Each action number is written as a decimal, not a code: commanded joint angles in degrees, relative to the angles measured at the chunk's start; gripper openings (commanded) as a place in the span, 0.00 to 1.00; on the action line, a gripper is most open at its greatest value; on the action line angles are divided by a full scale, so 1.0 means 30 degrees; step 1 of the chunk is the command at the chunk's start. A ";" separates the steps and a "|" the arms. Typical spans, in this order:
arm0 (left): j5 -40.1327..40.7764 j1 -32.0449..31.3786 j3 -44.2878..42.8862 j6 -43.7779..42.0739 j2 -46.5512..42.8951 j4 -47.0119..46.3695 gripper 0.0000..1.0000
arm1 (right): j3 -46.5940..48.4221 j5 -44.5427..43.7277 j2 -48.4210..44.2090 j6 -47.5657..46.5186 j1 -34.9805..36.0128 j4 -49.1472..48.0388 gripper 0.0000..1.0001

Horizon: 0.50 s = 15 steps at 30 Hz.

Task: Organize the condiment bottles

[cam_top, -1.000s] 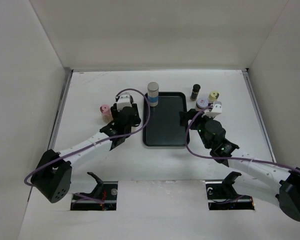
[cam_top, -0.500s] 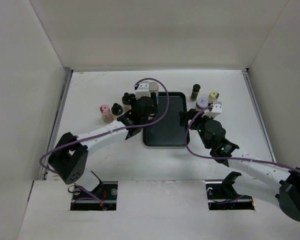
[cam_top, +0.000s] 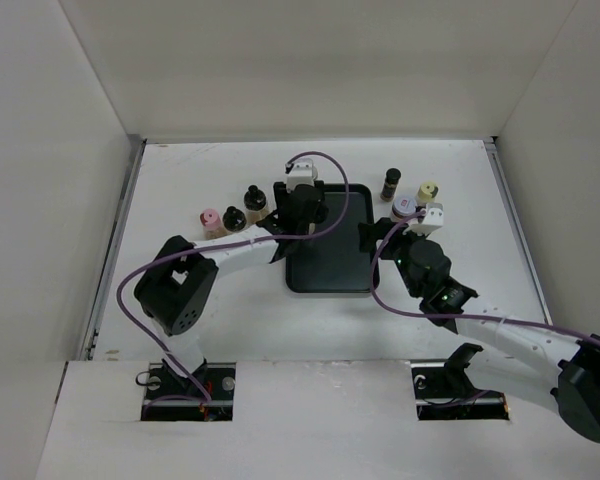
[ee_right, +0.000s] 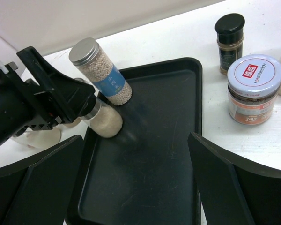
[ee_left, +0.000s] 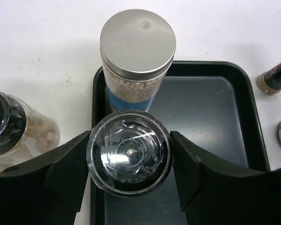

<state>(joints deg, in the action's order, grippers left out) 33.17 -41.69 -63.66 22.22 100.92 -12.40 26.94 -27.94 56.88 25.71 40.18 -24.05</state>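
Pinching the clear-topped bottle [ee_right: 104, 123] near its cap, the left gripper [ee_left: 129, 161] holds it at the far-left corner of the tray [ee_left: 210, 112] beside the grey-capped jar [ee_left: 137, 40], with the right gripper [ee_right: 136, 180] spread; the bottle seems light, rigid and slippery, best gripped under the cap.

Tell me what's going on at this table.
The left arm's fingers grip a small bottle of pale powder at the left edge of the black tray, beside the silver-capped jar already standing in it. The right arm's fingers hang open and empty by the tray's right side. Others, like the pink-capped bottle and the purple-white-capped jar, stand outside the tray.
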 commanded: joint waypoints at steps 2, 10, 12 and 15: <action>0.0136 0.0113 -0.0754 -0.0228 0.0136 -0.1811 0.38 | 0.0542 0.0350 0.0082 0.0042 -0.0021 -0.0947 1.00; 0.0369 -0.0179 0.1497 -0.0257 -0.2198 -0.2252 0.91 | 0.0571 0.0350 0.0082 0.0042 0.0008 -0.0947 1.00; 0.0661 -0.0209 0.2698 -0.0257 -0.3955 -0.2281 0.93 | 0.0600 0.0350 0.0140 0.0013 0.0008 -0.0918 1.00; 0.1305 -0.0267 0.4806 -0.0199 -0.6971 -0.1873 0.94 | 0.0601 0.0350 0.0112 0.0012 0.0008 -0.0947 1.00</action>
<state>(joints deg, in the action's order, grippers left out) 34.13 -42.19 -52.45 21.74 90.04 -15.62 26.94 -27.53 57.14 25.69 40.18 -24.08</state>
